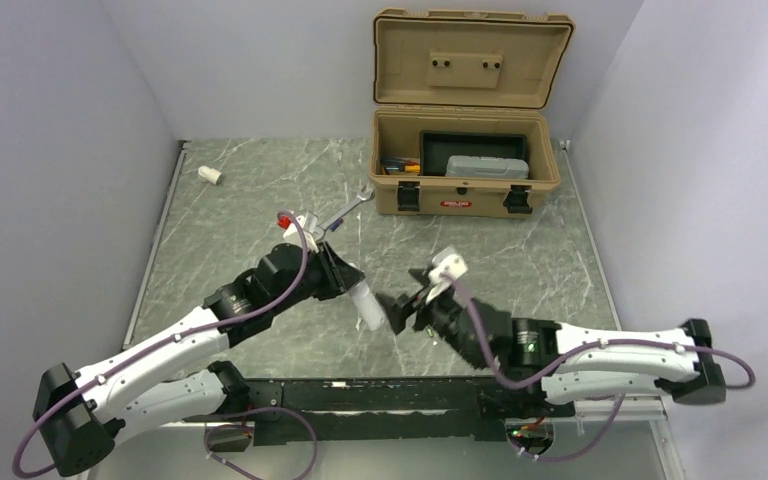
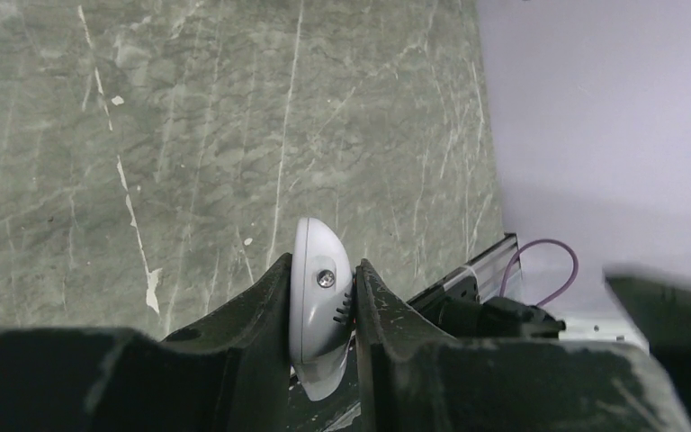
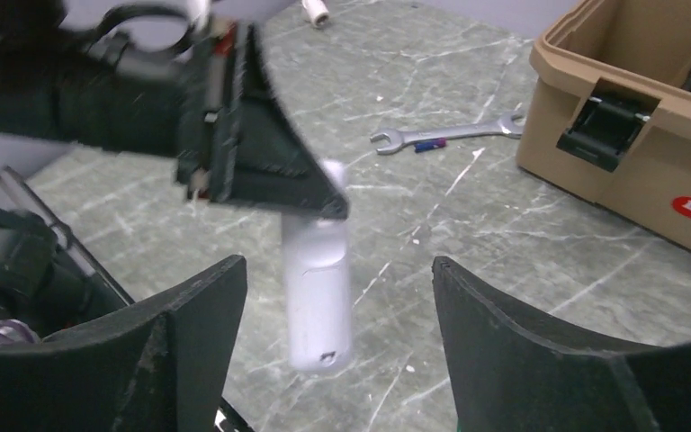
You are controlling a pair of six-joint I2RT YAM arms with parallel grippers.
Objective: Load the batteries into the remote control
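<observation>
Remote control (image 1: 368, 305): white, held near one end between the fingers (image 2: 261, 315) of the L gripper (image 1: 355, 285), which are clamped on it from both sides. L wrist view: rounded end of the remote w/ one small screw pokes out past the fingertips. R wrist view: the body hangs down from the L gripper (image 3: 328, 202), plain back side toward the cam, with a seam across it and a small hole near the lower end. No buttons or screen seen. Pic is blurred; the lower end looks clear of the surface (image 1: 260, 200).

R gripper (image 1: 405, 305): just beside the remote, facing it. Its fingers (image 3: 189, 315) are spread wide. In its own cam the remote sits in the gap between them, touching neither. Nothing held.

Batteries: can't pick them out in any view.

Further out:
- Silver wrench (image 1: 345, 210) lies flat on the surface beyond the L arm, between it and the toolbox.
- Tan toolbox (image 1: 465, 190) at the far side, lid up. Inside are a grey case (image 1: 487, 167) in a black tray and some small colored items at the left end, too small to ID.
- Short white cylinder (image 1: 210, 175) lies near the far-left corner, well apart from the rest.
</observation>
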